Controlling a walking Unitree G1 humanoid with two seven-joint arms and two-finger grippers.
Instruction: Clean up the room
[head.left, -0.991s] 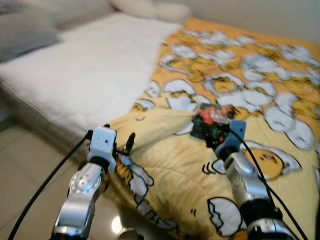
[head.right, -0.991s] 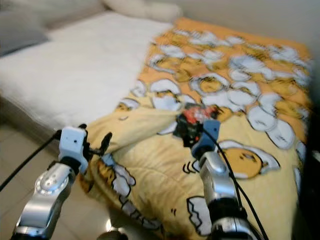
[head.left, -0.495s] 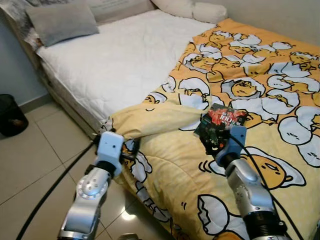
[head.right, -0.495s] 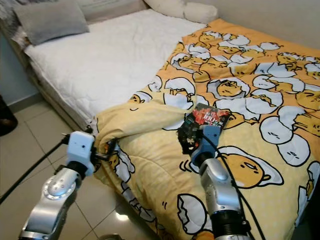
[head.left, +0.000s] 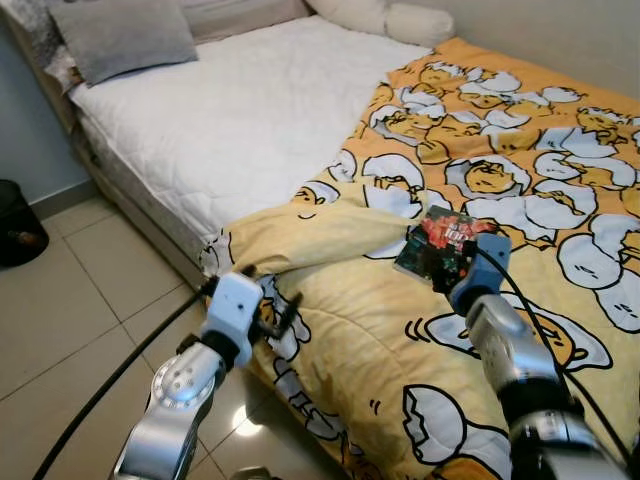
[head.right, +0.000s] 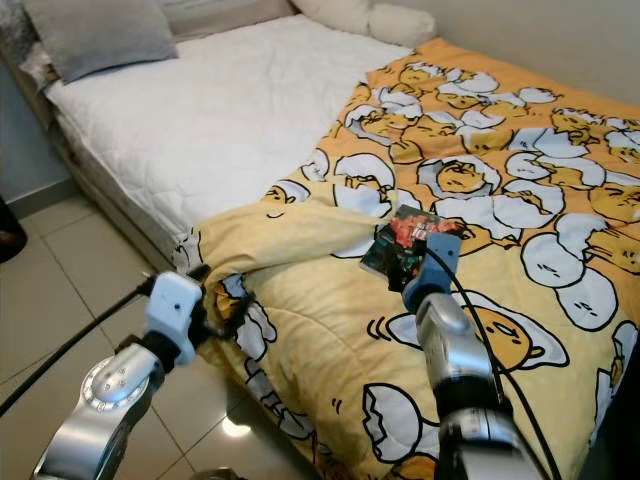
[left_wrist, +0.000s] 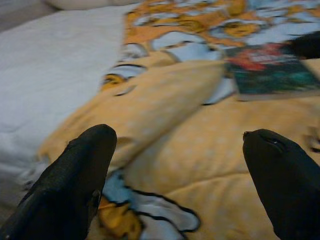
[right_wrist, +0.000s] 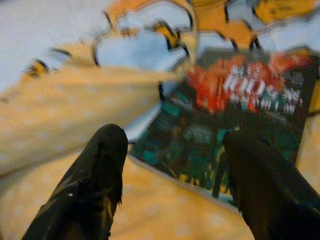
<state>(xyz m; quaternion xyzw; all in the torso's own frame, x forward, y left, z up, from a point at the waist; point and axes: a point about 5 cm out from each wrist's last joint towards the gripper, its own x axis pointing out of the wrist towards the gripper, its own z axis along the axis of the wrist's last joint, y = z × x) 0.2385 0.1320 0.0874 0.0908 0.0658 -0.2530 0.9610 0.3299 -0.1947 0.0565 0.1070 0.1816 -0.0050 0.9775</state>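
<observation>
Both silver arms reach forward over the near corner of a bed. Left gripper at the hanging edge of the yellow quilt, above the bed's top, fingers spread apart with nothing between them. Right gripper extended further in, at the near edge of a book, fingers parted and empty, one on each side of the book's lower corner; touching or just above cannot be told.

From the head views: white mattress cover on the left half of the bed, a grey pillow at its far end, a white pillow at the head, tiled floor below, and a dark bin by the wall. From the left wrist view: the folded-back flap of the quilt between the two black fingers, with the book well beyond. From the right wrist view: the book cover close up and blurred, with white numerals "100" over a red patch on a dark green ground.

Book flat on the quilt, just beside the turned-over fold, slightly skewed to the bed's edges. Quilt yellow-orange, printed with white-and-yellow egg figures, its near left corner flipped back to show a pale dotted underside.
</observation>
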